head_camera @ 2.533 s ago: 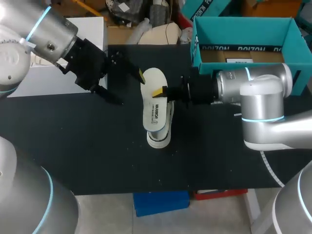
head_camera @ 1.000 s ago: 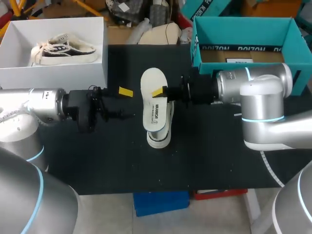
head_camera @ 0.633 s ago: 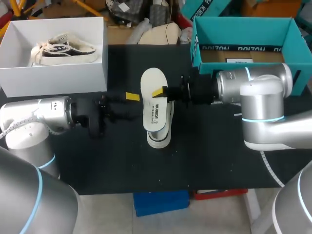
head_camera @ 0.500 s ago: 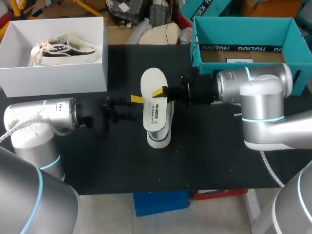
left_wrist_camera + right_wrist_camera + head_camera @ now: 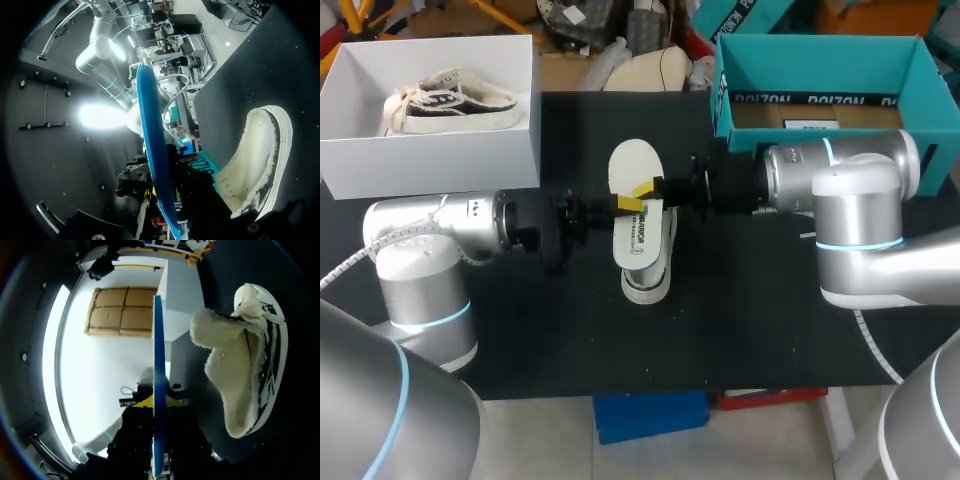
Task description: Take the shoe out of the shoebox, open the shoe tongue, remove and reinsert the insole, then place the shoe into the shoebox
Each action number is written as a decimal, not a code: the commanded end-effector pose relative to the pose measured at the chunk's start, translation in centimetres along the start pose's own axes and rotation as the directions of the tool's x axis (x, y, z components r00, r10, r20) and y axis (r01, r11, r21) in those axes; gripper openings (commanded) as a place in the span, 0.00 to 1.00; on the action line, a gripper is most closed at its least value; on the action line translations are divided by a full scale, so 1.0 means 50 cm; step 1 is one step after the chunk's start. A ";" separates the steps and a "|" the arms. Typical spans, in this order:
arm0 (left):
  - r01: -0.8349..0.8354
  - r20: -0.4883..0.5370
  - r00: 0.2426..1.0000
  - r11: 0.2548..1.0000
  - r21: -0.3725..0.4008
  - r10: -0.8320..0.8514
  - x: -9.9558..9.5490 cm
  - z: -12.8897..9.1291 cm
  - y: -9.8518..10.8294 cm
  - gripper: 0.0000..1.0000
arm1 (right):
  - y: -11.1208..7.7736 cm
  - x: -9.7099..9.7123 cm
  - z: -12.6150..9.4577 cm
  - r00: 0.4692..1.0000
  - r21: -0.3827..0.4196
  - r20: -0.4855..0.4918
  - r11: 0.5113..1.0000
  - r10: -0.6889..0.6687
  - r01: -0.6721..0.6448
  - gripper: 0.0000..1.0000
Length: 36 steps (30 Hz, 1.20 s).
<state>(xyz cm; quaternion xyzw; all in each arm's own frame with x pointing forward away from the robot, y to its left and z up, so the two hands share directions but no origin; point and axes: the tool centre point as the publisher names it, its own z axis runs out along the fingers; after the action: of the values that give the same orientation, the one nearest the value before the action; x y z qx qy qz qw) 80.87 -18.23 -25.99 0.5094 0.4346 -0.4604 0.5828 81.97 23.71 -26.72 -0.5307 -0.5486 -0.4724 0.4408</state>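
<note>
White foam up in the air: the insole (image 5: pixel 635 165) hangs flat side up, and the right claw (image 5: pixel 645 188) is clamped on its edge, one yellow tip showing on top. Directly below that claw sits the shoe (image 5: pixel 648 280) on the black table (image 5: pixel 520 320), its fleecy mouth gaping wide. In the right wrist view the insole (image 5: pixel 158 365) runs edge-on, a thin blue line, straight out from the claw, with the shoe (image 5: pixel 240 365) just beside it. Now the left claw (image 5: pixel 623 203) is right at the opposite edge, facing the right one across the foam; it is closing on that edge, already nearly shut. From its own camera the insole (image 5: pixel 152 165) stands edge-on dead ahead, with the shoe (image 5: pixel 255 160) off to one side and lower. This looks like the re-seating step, insole out and not yet back in. To do it well, the left claw wants a firm bite on bare edge, clear of its partner. Then tip the toe end down into the opening first and slide it forward, not press it flat. The teal shoebox (image 5: pixel 820 60) waits behind the right claw.
</note>
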 end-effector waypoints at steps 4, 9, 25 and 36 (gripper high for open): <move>0.005 0.003 1.000 1.000 -0.006 -0.005 0.007 0.011 0.004 0.00 | -0.001 0.000 0.002 1.000 -0.002 0.003 1.000 0.001 -0.001 0.00; 0.005 0.001 1.000 1.000 0.012 -0.005 0.002 0.017 -0.002 0.00 | -0.001 0.000 0.002 1.000 -0.002 0.003 1.000 0.001 -0.001 0.82; 0.145 -0.271 0.955 0.986 0.079 -0.119 -0.009 -0.069 -0.050 0.00 | -0.037 0.019 -0.111 0.973 -0.020 0.228 0.999 -0.022 0.027 1.00; 0.205 -0.404 0.907 0.963 0.177 -0.119 -0.008 -0.094 -0.083 0.00 | -0.076 0.040 -0.168 0.938 0.000 0.341 0.998 -0.059 0.063 1.00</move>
<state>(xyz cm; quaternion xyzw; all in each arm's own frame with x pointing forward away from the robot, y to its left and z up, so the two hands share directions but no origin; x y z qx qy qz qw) 76.27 -13.91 -27.38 0.5969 0.5207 -0.4564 0.4053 78.31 16.94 -24.60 -0.5802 -0.6224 -0.4050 0.3346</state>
